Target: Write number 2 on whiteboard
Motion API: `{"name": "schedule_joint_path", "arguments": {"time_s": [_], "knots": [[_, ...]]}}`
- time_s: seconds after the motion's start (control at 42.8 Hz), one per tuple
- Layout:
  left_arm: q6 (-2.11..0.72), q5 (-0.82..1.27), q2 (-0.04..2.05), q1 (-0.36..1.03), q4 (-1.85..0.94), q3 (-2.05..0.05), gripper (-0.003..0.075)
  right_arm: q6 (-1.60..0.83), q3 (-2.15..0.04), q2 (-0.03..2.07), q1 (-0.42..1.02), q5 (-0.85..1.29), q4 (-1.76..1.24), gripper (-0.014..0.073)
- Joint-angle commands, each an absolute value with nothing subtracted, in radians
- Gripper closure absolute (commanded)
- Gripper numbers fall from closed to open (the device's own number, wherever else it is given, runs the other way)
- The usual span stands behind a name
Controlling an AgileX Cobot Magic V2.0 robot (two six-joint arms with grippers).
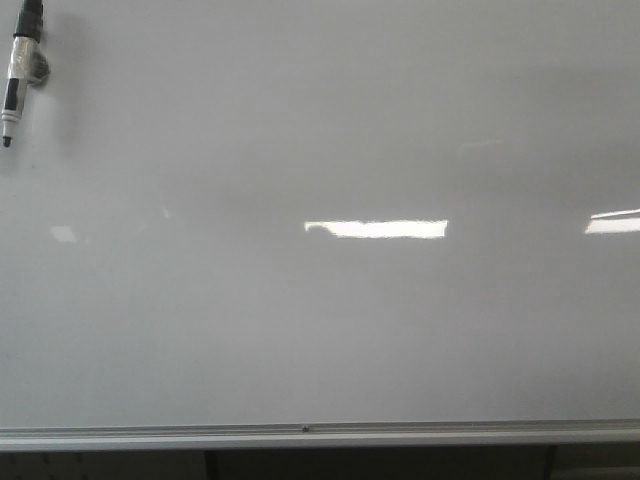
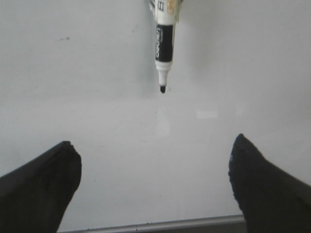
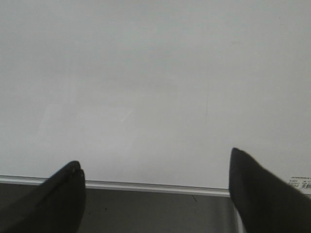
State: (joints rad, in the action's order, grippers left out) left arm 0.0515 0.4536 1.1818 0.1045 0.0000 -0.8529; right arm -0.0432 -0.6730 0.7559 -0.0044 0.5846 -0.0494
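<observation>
The whiteboard (image 1: 330, 320) fills the front view, glossy white-grey, with a silver rail (image 1: 300, 434) along its lower edge. No number 2 shows on it. A white and black marker (image 1: 17, 75) hangs uncapped at the board's top left, tip down; it also shows in the left wrist view (image 2: 165, 41). My left gripper (image 2: 154, 153) is open and empty, facing the board below the marker. My right gripper (image 3: 156, 167) is open and empty over the board's lower rail (image 3: 155, 186). Neither gripper shows in the front view.
Bright white light reflections (image 1: 376, 229) lie across the board's middle and right edge. A dark surface (image 3: 155, 211) lies below the rail. A small printed label (image 3: 300, 182) sits at the board's lower corner in the right wrist view.
</observation>
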Motion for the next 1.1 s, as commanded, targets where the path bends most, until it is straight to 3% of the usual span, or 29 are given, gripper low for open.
{"name": "schedule_joint_path", "arguments": {"time_s": [0.0, 0.304, 0.631, 0.911, 1.075], "knots": [[0.067, 0.319, 1.228, 0.102, 0.000, -0.915, 0.0121, -0.057, -0.701, 0.760, -0.006, 0.510, -0.039, -0.0028], [0.067, 0.155, 1.388, 0.102, 0.000, -0.957, 0.0122, -0.057, -0.701, 0.760, -0.006, 0.509, -0.039, -0.0028], [0.064, 0.128, 1.513, 0.102, 0.000, -1.039, 0.0128, -0.057, -0.701, 0.760, -0.006, 0.509, -0.039, -0.0028], [0.064, 0.078, 1.555, 0.102, 0.000, -1.057, 0.0333, -0.057, -0.701, 0.760, -0.006, 0.510, -0.039, -0.0028], [0.064, 0.060, 1.569, 0.102, 0.000, -1.059, 0.0414, -0.057, -0.701, 0.760, -0.006, 0.509, -0.039, -0.0028]]}}
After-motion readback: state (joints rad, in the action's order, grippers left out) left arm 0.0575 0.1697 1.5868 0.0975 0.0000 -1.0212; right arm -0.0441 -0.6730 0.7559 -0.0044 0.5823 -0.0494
